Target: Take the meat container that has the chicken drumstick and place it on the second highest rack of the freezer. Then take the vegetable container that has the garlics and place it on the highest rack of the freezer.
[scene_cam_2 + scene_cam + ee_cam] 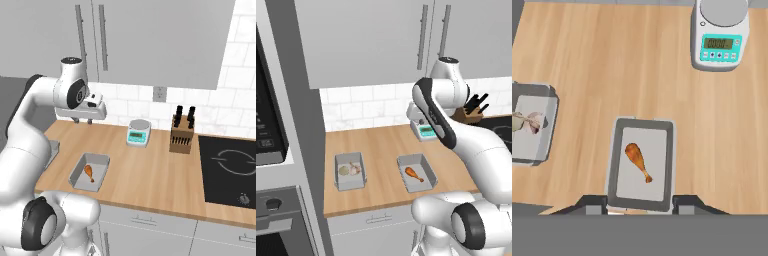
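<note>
Gripper (pixel 639 205), mine, released with fingers spread, hovering above the meat container (pixel 642 162) holding the chicken drumstick (pixel 638 161) on the wooden counter (pixel 612 60), vegetable container (pixel 529 125) with garlics (pixel 527 121) to its left.

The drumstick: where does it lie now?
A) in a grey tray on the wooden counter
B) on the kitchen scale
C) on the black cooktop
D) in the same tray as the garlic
A: the drumstick lies alone in a grey tray on the wooden counter, while the garlic is in another tray.
</note>
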Robot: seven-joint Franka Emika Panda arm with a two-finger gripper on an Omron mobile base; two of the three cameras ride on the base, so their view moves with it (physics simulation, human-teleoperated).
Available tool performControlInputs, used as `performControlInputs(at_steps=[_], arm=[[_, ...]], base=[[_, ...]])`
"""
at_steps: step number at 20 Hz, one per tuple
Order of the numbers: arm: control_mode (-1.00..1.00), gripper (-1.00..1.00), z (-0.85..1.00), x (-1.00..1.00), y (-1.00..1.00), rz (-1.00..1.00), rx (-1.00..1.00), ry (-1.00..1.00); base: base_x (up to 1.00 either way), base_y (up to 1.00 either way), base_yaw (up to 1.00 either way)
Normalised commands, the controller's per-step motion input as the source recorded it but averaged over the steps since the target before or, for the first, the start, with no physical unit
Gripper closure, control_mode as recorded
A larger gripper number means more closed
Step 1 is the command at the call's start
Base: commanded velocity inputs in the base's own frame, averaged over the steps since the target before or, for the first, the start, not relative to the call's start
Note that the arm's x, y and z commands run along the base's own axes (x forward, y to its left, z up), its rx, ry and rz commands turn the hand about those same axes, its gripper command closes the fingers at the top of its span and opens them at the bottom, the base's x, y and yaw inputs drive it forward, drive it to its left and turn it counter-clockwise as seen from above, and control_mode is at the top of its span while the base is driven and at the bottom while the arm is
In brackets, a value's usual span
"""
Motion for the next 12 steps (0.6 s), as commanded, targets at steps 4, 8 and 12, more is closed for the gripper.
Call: performControlInputs(at_steps=[4, 8, 12], arm=[[-1.0, -1.0, -0.03, -0.18, 0.0, 0.0, 0.0, -0.01], [-1.0, -1.0, -0.33, -0.55, -0.02, -0.11, 0.02, 0.02], [-1.0, -1.0, -0.56, -0.6, -0.05, -0.39, 0.0, 0.05]], base=[[0.0, 0.0, 0.0], [0.0, 0.0, 0.0], [0.0, 0.0, 0.0]])
